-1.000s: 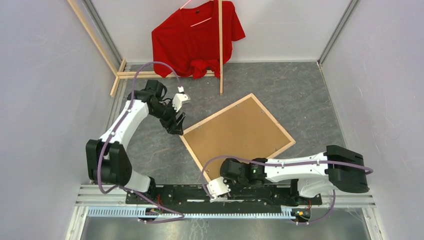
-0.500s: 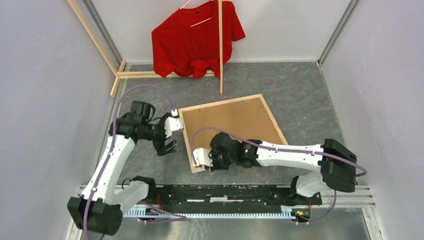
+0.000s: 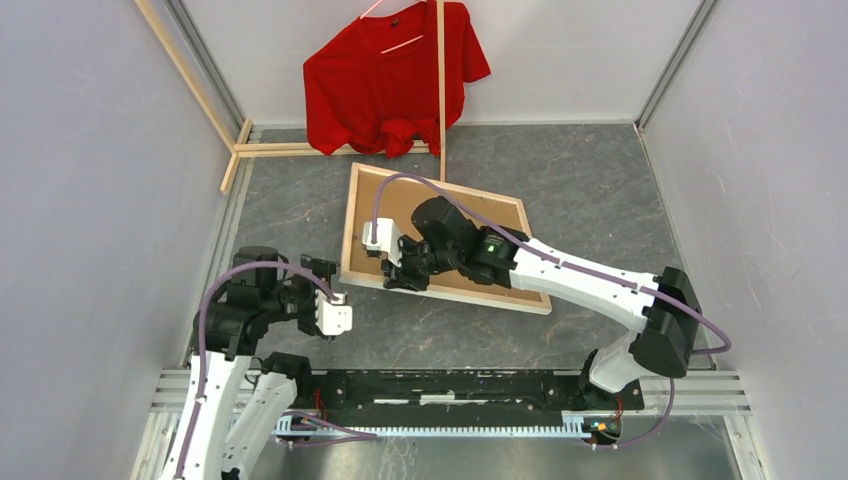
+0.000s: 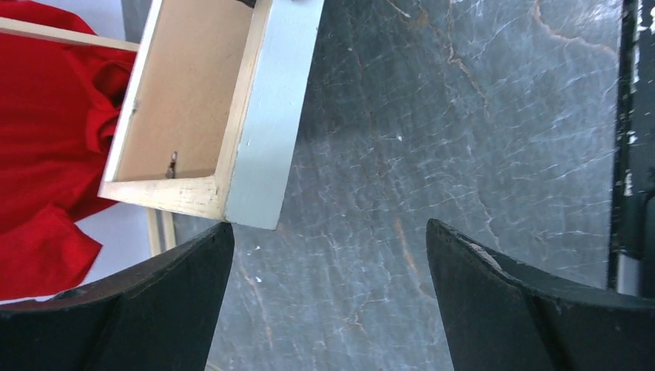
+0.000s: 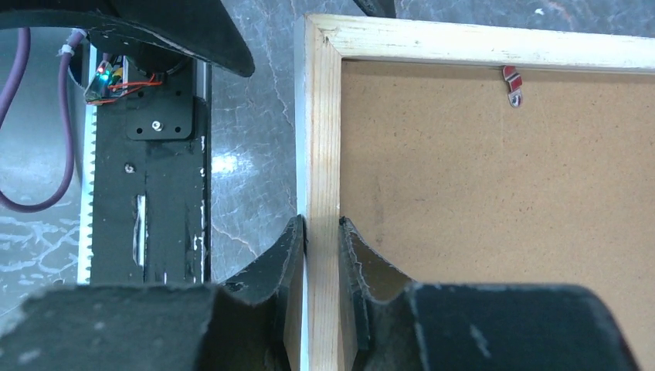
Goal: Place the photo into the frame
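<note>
The frame (image 3: pixel 347 225) is held back side up above the grey table, with a pale wood rim around a brown backing board. My right gripper (image 3: pixel 400 272) is shut on its near rail towards the left corner. In the right wrist view the fingers (image 5: pixel 322 224) pinch the wood rail (image 5: pixel 320 139) from both sides. My left gripper (image 3: pixel 322 285) is open and empty just left of the frame's near-left corner. In the left wrist view its jaws (image 4: pixel 328 232) stand wide apart over bare table, beside the frame's white corner (image 4: pixel 266 131). The photo is out of view.
A red T-shirt (image 3: pixel 390 75) hangs on a wooden clothes rack (image 3: pixel 441 95) at the back, close to the frame's far edge. Grey walls close in both sides. The black base rail (image 3: pixel 440 385) runs along the near edge.
My right gripper reached out from the base, closed on the frame's rail, and swung the frame to the far left. My left arm pulled back from the frame's corner towards the near left.
</note>
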### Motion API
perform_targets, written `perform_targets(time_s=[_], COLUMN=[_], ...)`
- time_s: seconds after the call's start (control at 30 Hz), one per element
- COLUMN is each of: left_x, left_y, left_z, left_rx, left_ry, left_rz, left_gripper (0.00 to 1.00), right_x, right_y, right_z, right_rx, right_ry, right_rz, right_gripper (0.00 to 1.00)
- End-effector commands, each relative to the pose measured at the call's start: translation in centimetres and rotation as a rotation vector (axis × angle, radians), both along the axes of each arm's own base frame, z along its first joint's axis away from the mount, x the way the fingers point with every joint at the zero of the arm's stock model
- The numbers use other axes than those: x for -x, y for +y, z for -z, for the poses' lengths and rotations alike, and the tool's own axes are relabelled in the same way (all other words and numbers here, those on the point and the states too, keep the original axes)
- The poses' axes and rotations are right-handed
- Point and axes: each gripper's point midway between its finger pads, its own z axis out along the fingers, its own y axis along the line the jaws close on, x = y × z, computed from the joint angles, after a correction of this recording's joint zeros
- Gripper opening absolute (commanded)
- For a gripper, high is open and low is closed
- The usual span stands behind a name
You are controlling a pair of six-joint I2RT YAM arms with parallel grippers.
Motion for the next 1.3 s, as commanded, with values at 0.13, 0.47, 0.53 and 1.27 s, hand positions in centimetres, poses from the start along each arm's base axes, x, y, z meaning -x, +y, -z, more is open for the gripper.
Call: perform_targets(time_s=[0.13,0.47,0.53,1.27], left_x=[-3.6,-3.0,-2.3,-1.8], left_y=[-1.7,-2.9,-3.0,-3.6], left_z=[-4.4,-3.8,-2.6,-4.8], left_rx=[0.057,0.063,0.028,0.154], left_ry=[-0.438,-0.487,-0.465,-0.376], left_rz=[0.104,0.215,0.270,0.202], left_gripper=[0.96,0.91,0.88,0.07], right_x=[0.0,-0.7,-0.9,-4.2], right_y=[1.9,2.6,2.8,-4.7], right_z=[-4.4,-6.0,-6.3,-8.1], right_rx=[-0.098,-0.131,-0.131,-0.095], right_ry=[0.004,0.016,0.021,-0.287], right_rz=[-0.062,-0.062,-0.063,0.118], right_gripper=[0.00,0.00,0.00,0.87])
